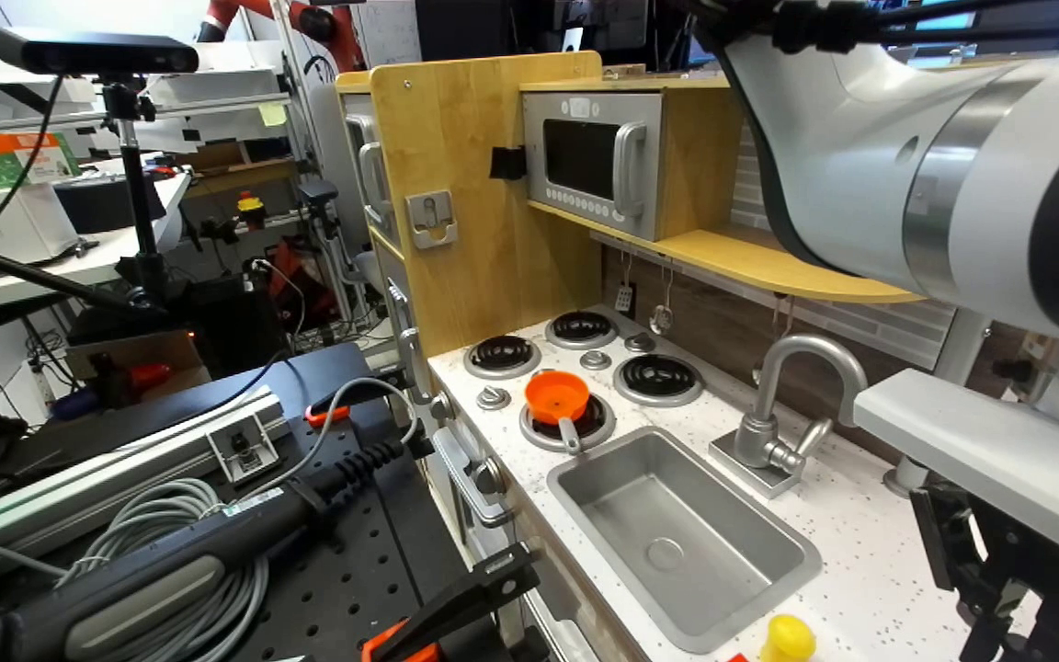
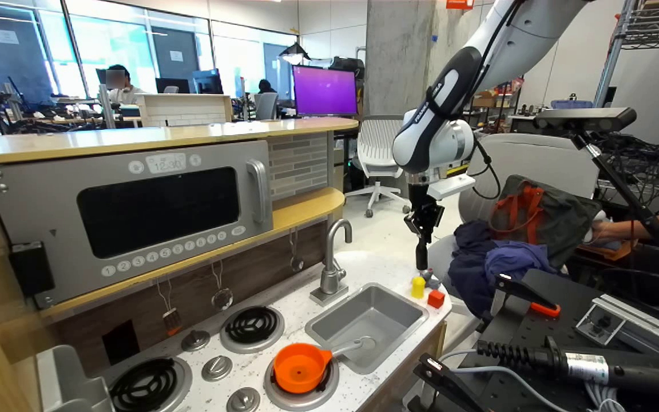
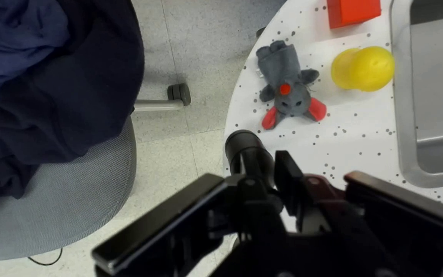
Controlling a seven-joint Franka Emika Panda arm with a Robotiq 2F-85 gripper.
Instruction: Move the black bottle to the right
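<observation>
Speckled countertop [image 3: 360,132] beneath — fingers [image 3: 288,173], narrowly parted, pinch the black bottle [image 3: 243,144], its body below.

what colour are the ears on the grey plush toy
Pinkish red inside; the ears of the plush toy show best in the wrist view.

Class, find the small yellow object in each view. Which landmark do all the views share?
In an exterior view: yellow object cut by the bottom edge, right of centre.
In an exterior view: yellow object below and right of centre.
In the wrist view: yellow object at upper right.
Shared landmark: the sink, beside the object in all three.
</observation>
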